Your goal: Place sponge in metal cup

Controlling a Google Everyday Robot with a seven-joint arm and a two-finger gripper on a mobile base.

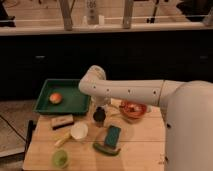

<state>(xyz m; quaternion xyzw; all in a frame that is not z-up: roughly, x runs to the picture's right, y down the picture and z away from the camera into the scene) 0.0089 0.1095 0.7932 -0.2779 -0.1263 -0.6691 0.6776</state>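
The gripper [100,116] hangs over the table [145,146], just beside the flat-lying sponge [112,136]; whether it's clenched, I can't tell. Best centre squarely over the sponge before lowering

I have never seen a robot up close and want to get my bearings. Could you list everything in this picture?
sponge: one, teal-green, table centre-front
tray: one, green, back left of the table
fruit: one, orange-red, in the tray
bowl: one, red-orange, back right
block: one, brown, in front of the tray
white cup: one, white, left of the sponge
green cup: one, light green, front left
long item: one, dark green, at the sponge's front edge
table: one, light wood
arm: one, white, reaching in from the right
gripper: one, dark, just behind the sponge
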